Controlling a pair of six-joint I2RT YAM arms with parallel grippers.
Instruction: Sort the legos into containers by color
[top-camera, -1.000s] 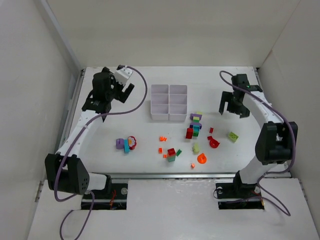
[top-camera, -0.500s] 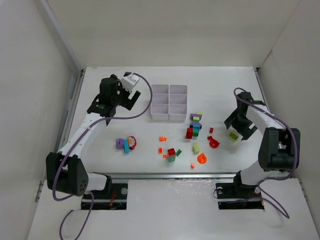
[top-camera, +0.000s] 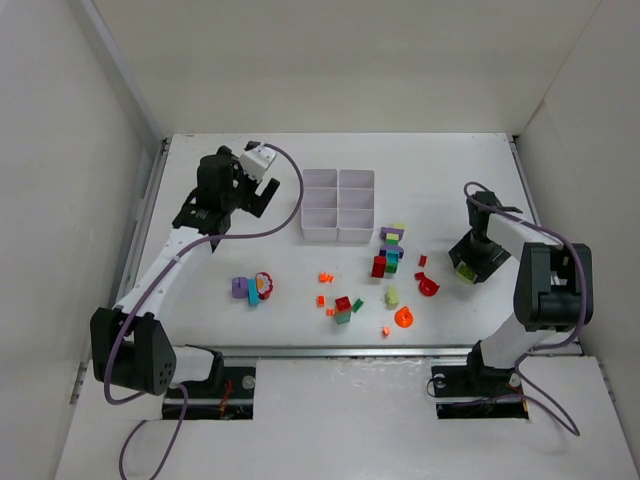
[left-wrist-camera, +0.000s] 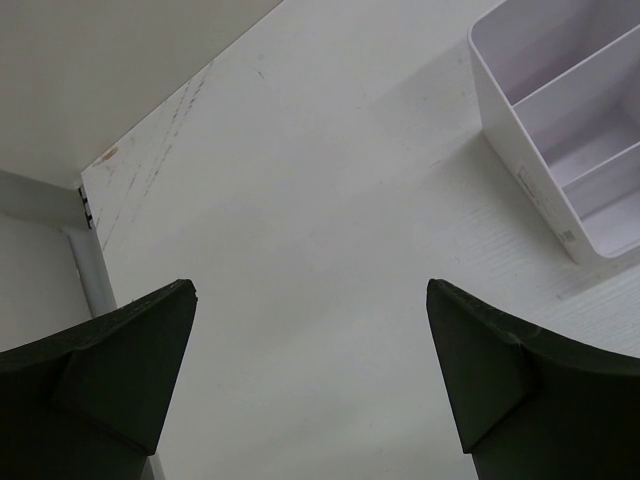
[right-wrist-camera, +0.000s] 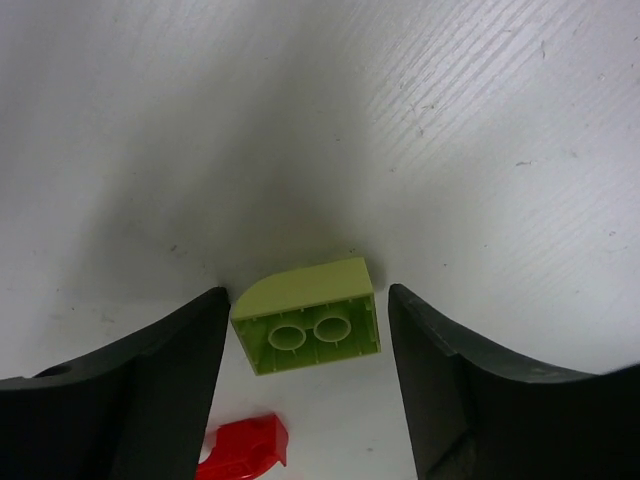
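- The right gripper (right-wrist-camera: 308, 295) is lowered to the table at the right side. Its jaws are parted around a lime green brick (right-wrist-camera: 310, 325), with a narrow gap on each side, so nothing is gripped.
- The brick is judged light, rigid and smooth. It seems to lie tipped over, with two round sockets showing.
- A hold across its flat, parallel sides is advised, since the sloped face could slip.
- A red piece (right-wrist-camera: 245, 445) lies just beside it.
- The left gripper (left-wrist-camera: 310, 288) hangs wide open and empty over bare table, left of the white tray (top-camera: 322, 236).
- The table (top-camera: 290, 290) is white, flat and faintly grained. The tray stands well apart, far and left, with other legos (top-camera: 388, 250) between.
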